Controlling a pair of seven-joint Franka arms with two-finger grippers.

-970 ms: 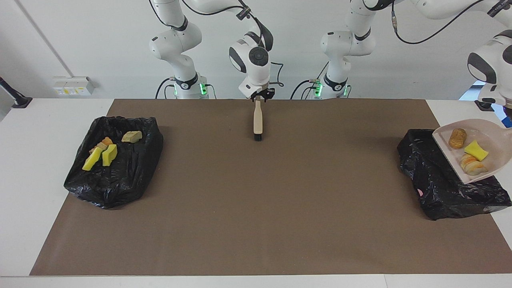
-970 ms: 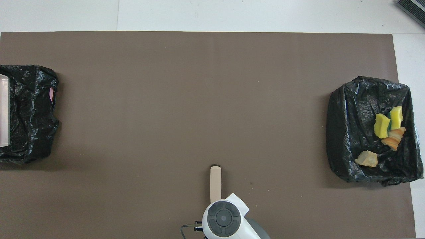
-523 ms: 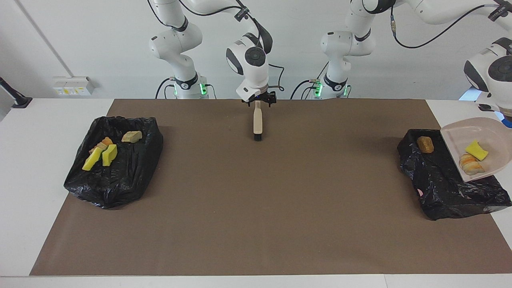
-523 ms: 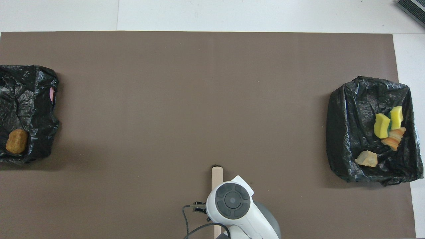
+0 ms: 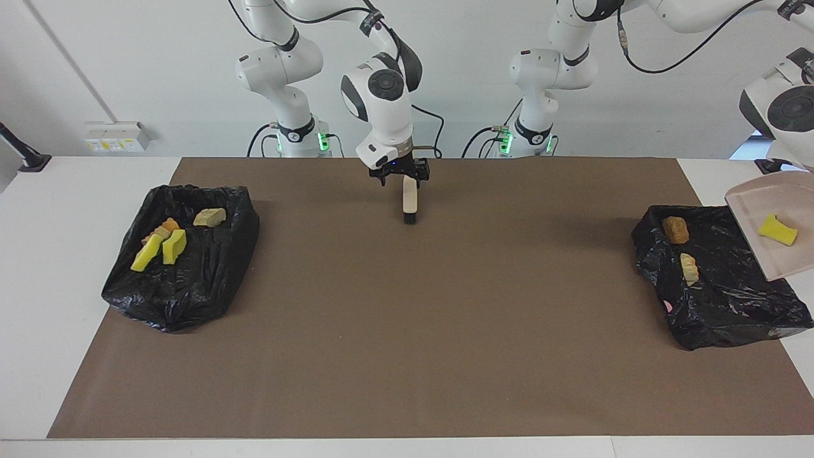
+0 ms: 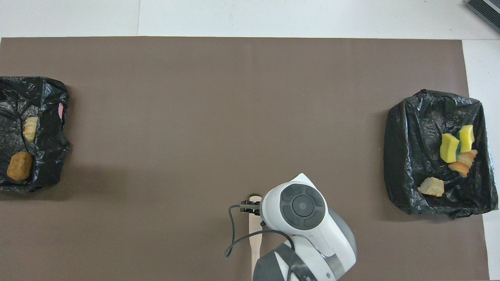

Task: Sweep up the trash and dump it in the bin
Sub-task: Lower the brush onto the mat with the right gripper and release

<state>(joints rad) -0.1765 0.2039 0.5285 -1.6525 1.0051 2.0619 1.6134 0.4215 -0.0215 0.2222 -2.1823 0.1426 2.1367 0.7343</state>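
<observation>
A brush point(image 5: 410, 202) is laid on the mat point(image 5: 407, 331) directly under the spread jaws of the right gripper point(image 5: 401, 177). Well apart from those jaws, toward the right arm's end, a bin point(image 5: 184, 286) is set, and four trash pieces point(image 5: 166, 242) are contained in it. Toward the left arm's end a second bin point(image 5: 712, 305) is placed; a roll point(image 5: 675, 229) and a pastry point(image 5: 689, 268) are held in it. Over it a dustpan point(image 5: 766, 254) is tilted, with a foam chunk point(image 5: 777, 230) on it.
</observation>
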